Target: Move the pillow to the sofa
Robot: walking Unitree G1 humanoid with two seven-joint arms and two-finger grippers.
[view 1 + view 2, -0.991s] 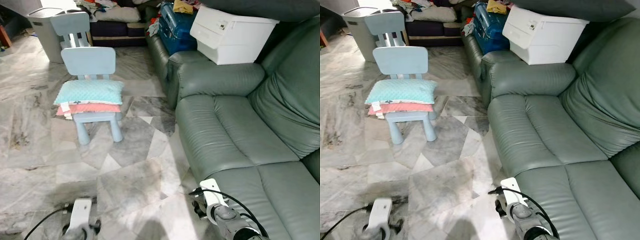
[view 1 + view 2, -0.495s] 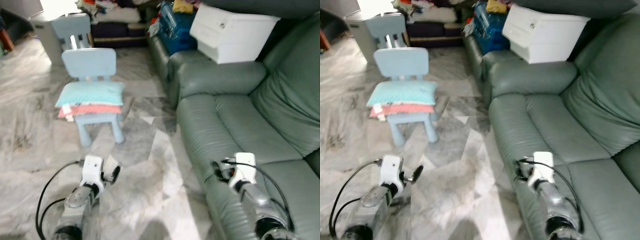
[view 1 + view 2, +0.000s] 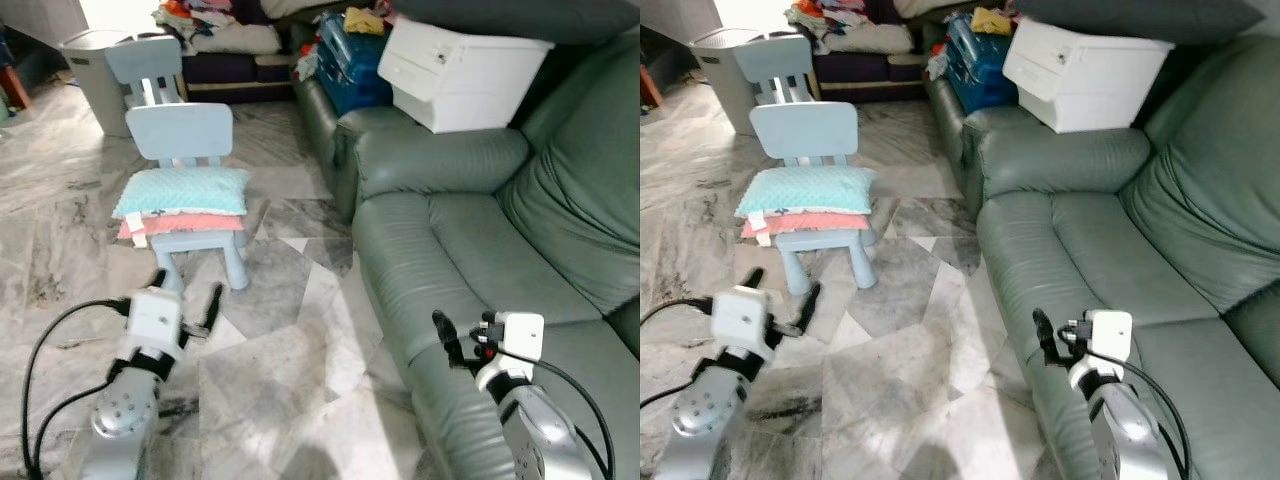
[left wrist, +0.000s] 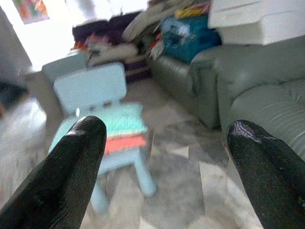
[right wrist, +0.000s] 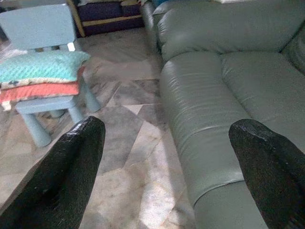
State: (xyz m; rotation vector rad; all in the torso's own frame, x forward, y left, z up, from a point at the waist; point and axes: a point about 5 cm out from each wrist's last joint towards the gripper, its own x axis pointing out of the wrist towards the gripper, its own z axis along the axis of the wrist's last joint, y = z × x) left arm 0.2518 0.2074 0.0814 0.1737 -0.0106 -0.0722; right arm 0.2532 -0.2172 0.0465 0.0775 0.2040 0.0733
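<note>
A teal pillow (image 3: 182, 190) lies on top of a coral-pink pillow (image 3: 180, 223), both stacked on the seat of a small light-blue chair (image 3: 180, 130). The grey-green leather sofa (image 3: 470, 250) fills the right side. My left gripper (image 3: 185, 292) is open and hovers well above the floor just in front of the chair, pointing at it. In the left wrist view the pillows (image 4: 121, 126) lie between its spread fingers. My right gripper (image 5: 167, 131) is open over the front edge of the sofa seat, with nothing in it.
A white box (image 3: 465, 75) rests on the sofa's armrest, with a blue suitcase (image 3: 350, 50) behind it. A second light-blue chair (image 3: 145, 60) and a grey bin (image 3: 95, 60) stand behind the first chair. Marble floor (image 3: 280, 340) lies between chair and sofa.
Both arms have risen and reached forward. The left gripper moved up to the chair's front. The right one came over the sofa's seat edge.
</note>
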